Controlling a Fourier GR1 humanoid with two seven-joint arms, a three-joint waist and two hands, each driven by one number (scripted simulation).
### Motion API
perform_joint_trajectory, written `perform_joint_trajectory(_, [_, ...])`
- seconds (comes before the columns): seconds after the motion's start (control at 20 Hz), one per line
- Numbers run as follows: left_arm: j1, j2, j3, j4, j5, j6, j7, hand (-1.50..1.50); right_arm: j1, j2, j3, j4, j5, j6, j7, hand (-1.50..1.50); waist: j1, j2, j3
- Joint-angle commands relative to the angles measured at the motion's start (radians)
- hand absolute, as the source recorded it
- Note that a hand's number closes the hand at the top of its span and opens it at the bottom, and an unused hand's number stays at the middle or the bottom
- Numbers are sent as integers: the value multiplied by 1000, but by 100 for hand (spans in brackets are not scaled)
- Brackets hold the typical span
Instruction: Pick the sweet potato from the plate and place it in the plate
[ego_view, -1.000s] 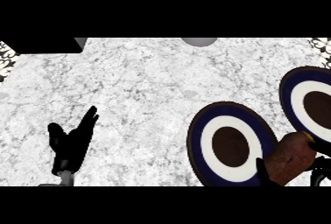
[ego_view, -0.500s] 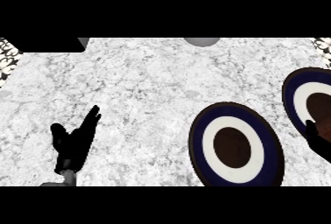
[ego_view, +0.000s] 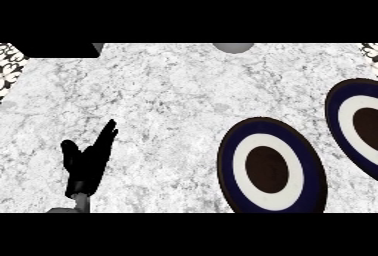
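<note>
Two round plates with dark blue rims, white rings and dark brown centres lie on the marble counter. The nearer plate (ego_view: 270, 167) sits at the lower right; the other plate (ego_view: 358, 125) is cut off by the right edge. Nothing lies on either plate. No sweet potato shows anywhere in the view. My left hand (ego_view: 87, 162) rests open at the lower left, fingers straight and pointing up and to the right, well apart from both plates. My right hand is out of the view.
A grey round object (ego_view: 235, 47) peeks in at the top edge, near the middle. A black block (ego_view: 55, 49) fills the top left corner. Patterned surfaces border the counter at the far left (ego_view: 9, 67) and top right (ego_view: 369, 50).
One second ago my right hand held the sweet potato at the lower right, by the nearer plate. It moved off to the right, and now both hand and sweet potato are out of view.
</note>
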Motion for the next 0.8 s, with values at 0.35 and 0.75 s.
perform_joint_trajectory(0.35, [-6, 8, 2, 61, 20, -63, -26, 0, -210, -137, 4, 646, 1, 311, -122, -150, 44, 21, -4])
perform_joint_trajectory(0.75, [-5, -10, -11, 69, 0, -49, -20, 0, -417, -91, -75, 899, -76, 496, -396, -150, 35, 17, -2])
